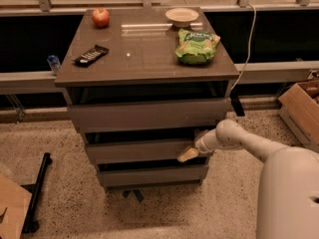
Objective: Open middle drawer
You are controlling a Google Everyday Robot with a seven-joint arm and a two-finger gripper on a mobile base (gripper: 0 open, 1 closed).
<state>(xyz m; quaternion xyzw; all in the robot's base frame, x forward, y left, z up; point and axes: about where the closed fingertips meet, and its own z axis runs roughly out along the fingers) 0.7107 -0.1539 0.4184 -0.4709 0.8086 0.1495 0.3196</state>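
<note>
While the gripper [189,154] sat against the lower right corner of the middle drawer [134,152], whether it clasped anything could not be told. The drawer front stretched leftward from it, beneath the top drawer [149,114] and above the bottom drawer [152,176].

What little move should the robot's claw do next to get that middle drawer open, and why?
Probably keep closing the claw on the drawer's edge before pulling. It sits at the right end of the middle drawer, and none of the drawer's inside shows yet.
</note>
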